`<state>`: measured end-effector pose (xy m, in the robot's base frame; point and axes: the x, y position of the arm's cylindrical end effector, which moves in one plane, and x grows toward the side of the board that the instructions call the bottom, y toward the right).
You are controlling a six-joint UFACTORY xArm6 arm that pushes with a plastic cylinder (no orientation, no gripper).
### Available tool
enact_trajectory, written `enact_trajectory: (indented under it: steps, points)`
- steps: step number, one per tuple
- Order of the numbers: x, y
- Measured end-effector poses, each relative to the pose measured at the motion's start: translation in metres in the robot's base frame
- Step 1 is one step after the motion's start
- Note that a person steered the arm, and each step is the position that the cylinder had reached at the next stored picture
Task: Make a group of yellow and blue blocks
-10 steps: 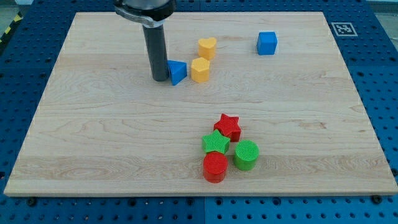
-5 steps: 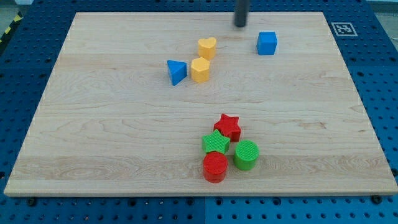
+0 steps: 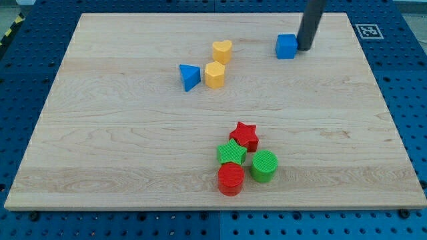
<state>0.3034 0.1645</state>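
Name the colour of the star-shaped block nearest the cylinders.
Green: the green star touches both cylinders, seen in the camera view.

Light falls bright and even over the wooden board (image 3: 133,133), with no glare on its pale grain. Shadows are soft and short: the red cylinder (image 3: 231,179), near the board's lower edge, casts only a thin dark rim at its base. Focus is sharp across the board, its edges straight, without visible distortion. My tip (image 3: 305,48), near the board's top edge, shows slightly soft, with some motion blur.
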Motion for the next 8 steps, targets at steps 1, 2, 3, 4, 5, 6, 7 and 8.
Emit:
enact_trajectory:
  steps: [1, 2, 3, 4, 5, 6, 7, 8]
  points:
    - [0.000, -0.028]
    - [0.001, -0.058]
    - [0.001, -0.091]
    - [0.002, -0.128]
    - [0.002, -0.158]
    - [0.002, -0.170]
    - [0.028, -0.168]
    - [0.037, -0.168]
